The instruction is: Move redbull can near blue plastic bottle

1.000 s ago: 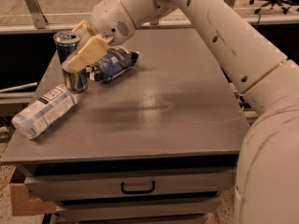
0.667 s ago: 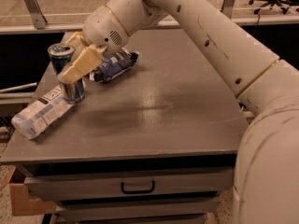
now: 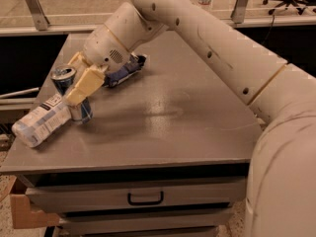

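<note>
One gripper clasps redbull can near table edge.

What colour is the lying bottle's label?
White with dark-blue print, camera view. The gripper holds the redbull can beside the bottle.

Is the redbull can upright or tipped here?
Tilted: the redbull can has its top left of its base, held in the gripper at the left of the table.

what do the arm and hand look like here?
Arm: thick rounded off-white shells, small dark dots along the links, thin tan seam at one joint; no cables visible. Hand: bulbous white housing with a perforated patch, two blocky tan fingers. It sits over the grey table's left side, at the slim blue and silver metal can.
</note>
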You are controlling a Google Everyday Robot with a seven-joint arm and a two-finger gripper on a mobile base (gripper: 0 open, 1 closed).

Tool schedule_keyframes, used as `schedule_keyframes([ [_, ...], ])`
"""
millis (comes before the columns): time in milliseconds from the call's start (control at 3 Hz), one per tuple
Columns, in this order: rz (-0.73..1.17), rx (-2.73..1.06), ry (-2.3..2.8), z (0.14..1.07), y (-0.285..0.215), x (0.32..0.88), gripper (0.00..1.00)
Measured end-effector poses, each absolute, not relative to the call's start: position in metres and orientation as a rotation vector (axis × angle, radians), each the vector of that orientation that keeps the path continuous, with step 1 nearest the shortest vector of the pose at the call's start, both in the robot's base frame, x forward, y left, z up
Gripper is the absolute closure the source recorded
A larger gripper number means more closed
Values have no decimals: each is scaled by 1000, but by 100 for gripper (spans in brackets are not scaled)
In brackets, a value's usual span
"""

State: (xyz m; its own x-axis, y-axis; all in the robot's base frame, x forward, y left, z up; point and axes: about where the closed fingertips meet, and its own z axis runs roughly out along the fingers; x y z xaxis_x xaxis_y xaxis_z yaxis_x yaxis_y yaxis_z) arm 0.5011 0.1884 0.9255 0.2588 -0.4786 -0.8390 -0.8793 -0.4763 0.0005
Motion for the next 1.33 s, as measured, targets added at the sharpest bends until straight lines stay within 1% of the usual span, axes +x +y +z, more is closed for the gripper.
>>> schedule_keyframes([
  [333, 1088, -2040, 1254, 916, 188, 504, 84],
  [667, 1060, -2016, 1272, 911, 187, 508, 59],
  [1333, 1035, -1988, 1286, 907, 184, 512, 13],
])
